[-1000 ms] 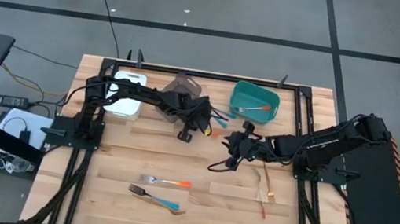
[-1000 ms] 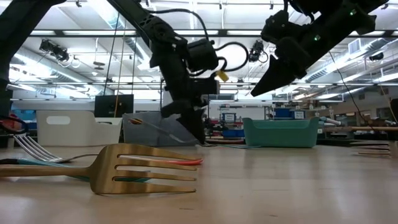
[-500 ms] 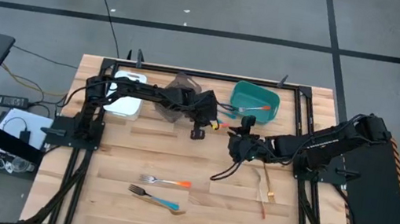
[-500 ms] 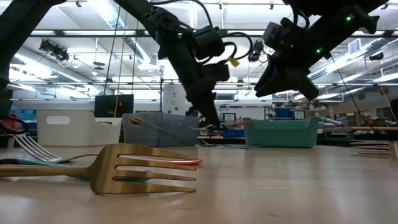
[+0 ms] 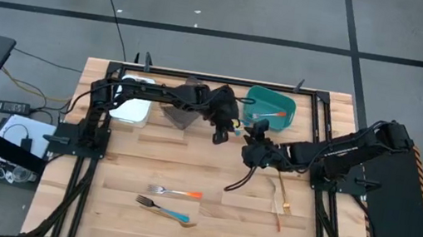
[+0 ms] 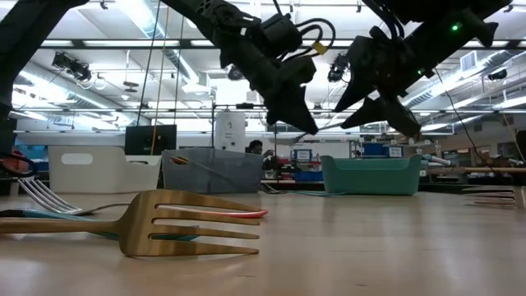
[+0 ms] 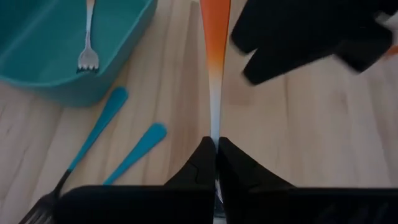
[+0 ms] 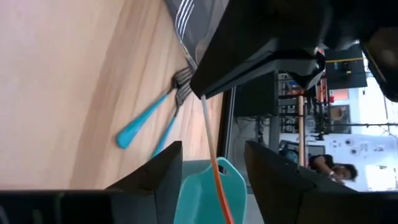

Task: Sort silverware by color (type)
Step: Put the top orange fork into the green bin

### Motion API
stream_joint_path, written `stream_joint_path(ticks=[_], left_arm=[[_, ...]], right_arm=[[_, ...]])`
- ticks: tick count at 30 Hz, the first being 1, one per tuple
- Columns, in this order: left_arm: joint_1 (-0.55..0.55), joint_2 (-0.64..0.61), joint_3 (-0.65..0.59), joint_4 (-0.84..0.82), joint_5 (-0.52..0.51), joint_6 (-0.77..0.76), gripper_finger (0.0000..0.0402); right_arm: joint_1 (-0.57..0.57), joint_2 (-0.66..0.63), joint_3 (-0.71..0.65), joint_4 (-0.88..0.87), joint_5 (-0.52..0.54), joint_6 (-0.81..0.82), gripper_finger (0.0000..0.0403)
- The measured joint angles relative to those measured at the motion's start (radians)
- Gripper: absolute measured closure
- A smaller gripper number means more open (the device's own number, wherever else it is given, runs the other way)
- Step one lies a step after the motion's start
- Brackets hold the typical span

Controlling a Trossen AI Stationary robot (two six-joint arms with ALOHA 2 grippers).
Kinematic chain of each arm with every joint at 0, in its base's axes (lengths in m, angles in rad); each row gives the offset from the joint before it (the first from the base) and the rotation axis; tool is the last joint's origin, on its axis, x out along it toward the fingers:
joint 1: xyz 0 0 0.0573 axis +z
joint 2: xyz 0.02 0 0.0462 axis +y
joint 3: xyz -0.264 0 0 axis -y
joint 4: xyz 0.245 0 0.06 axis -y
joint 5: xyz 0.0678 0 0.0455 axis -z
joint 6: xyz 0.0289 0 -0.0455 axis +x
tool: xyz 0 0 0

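Handover in mid-air: an orange-handled fork (image 7: 213, 68) is clenched in the left gripper (image 5: 221, 130), its long axis aimed rightward at the right gripper (image 5: 251, 137). That gripper's fingers (image 8: 161, 172) are spread wide around the handle, just short of the teal bin (image 5: 255, 118).

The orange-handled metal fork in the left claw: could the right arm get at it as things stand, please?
Probably yes: the right claw is open, facing the orange-handled metal fork that the left claw grips, and nothing lies between them.
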Motion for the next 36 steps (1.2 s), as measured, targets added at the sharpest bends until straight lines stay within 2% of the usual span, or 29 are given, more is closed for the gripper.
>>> stream_joint_path(ticks=[4, 15, 24, 27, 33, 36], left_arm=[[0.004, 0.0, 0.0, 0.035, 0.042, -0.053, 0.0393], [0.003, 0.0, 0.0, 0.059, 0.047, -0.088, 0.0392], [0.003, 0.0, 0.0, 0.096, 0.046, -0.084, 0.0389], [-0.003, 0.0, -0.002, 0.105, 0.045, -0.075, 0.0369], [-0.005, -0.004, 0.0, 0.126, 0.046, -0.039, 0.0291], [-0.011, -0.004, 0.0, 0.101, 0.046, -0.002, 0.0267]], right_arm=[[-0.019, 0.0, 0.0, 0.001, 0.008, -0.055, 0.0234], [-0.045, 0.0, 0.0, 0.009, 0.01, -0.129, 0.029], [-0.044, 0.0, 0.0, 0.001, -0.018, -0.136, 0.0385], [-0.045, 0.0, 0.0, -0.002, -0.013, -0.14, 0.0388], [-0.043, 0.001, 0.0, -0.015, -0.031, -0.174, 0.0389], [-0.048, 0.001, 0.0, -0.023, -0.044, -0.147, 0.0389]])
